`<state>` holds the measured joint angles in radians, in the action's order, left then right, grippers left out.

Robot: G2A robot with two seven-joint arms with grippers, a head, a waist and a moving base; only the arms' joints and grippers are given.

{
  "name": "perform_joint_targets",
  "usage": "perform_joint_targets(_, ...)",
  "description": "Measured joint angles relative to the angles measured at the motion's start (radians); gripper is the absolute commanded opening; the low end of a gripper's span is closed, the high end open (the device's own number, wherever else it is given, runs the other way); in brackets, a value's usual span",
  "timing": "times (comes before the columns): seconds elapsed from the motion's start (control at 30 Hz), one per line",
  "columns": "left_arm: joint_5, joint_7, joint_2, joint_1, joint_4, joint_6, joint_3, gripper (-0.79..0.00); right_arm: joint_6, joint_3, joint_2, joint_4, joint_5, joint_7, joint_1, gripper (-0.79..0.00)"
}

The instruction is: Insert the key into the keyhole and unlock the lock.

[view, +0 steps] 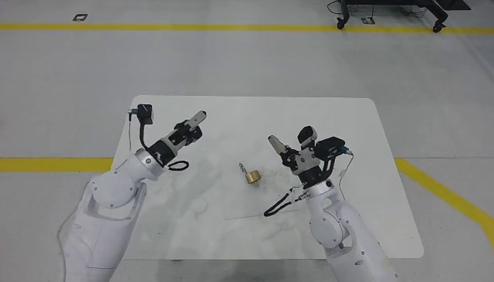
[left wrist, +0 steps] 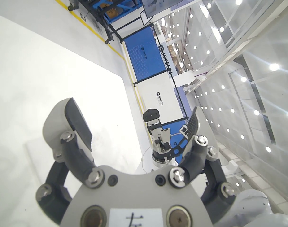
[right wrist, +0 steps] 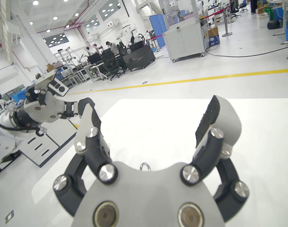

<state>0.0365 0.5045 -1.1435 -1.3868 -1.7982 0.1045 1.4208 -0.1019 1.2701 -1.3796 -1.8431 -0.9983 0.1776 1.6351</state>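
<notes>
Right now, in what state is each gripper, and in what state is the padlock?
left gripper: open, empty.
right gripper: open, empty.
padlock: lying on the table, between the two grippers, held by neither; too small to tell whether it is locked.

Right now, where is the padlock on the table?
In the top view, the padlock lies near the middle of the table, closer to the right gripper.

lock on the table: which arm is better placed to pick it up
Right, probably: the right gripper is open and close to the lock; the left gripper, also open, is farther off and points away.
</notes>
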Motion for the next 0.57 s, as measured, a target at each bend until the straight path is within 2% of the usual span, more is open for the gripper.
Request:
perform_joint_targets(0.13, -0.23, -0.266, -0.009, -0.052, -0.081, 0.079, -0.034, 0.0, 0.004, 0.089, 0.006, -0.042, 0.047, 0.084, 0.04, 0.0)
perform_joint_targets(0.23, -0.339, -0.394, -0.017, -0.075, -0.122, 0.086, -0.067, 0.0, 0.006, 0.142, 0.009, -0.07, 0.067, 0.151, 0.077, 0.0)
perform_joint_targets(0.3, -0.383, -0.43, -0.019, -0.078, -0.131, 0.073, -0.082, -0.001, 0.005, 0.164, 0.01, -0.081, 0.063, 0.179, 0.093, 0.0)
perform_joint_targets(0.57, -0.397, -0.431, -0.019, -0.082, -0.128, 0.068, -0.078, -0.001, 0.008, 0.168, 0.014, -0.079, 0.054, 0.173, 0.095, -0.001)
